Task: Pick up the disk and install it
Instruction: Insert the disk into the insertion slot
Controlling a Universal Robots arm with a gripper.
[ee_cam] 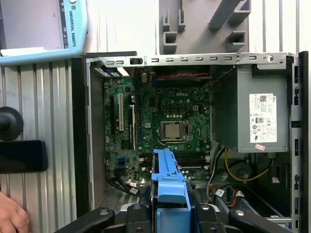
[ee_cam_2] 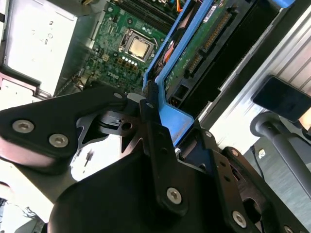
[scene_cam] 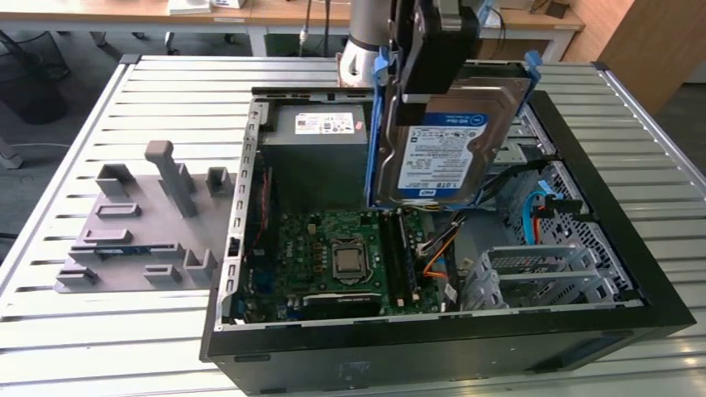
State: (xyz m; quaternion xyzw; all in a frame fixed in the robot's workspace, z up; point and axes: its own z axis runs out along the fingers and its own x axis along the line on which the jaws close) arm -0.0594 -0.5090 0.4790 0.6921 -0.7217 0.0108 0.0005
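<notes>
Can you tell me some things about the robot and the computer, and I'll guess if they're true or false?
1. The gripper is holding the disk. True.
2. The computer is open, and you can see its green board. True.
3. The disk is lying flat inside the computer. False: it hangs upright above the open computer, clamped by its blue frame.
4. A grey holder lies on the table, on the exterior view's left of the computer. True.
5. The grey power box sits out on the table. False: it sits inside the computer, in a corner.
</notes>
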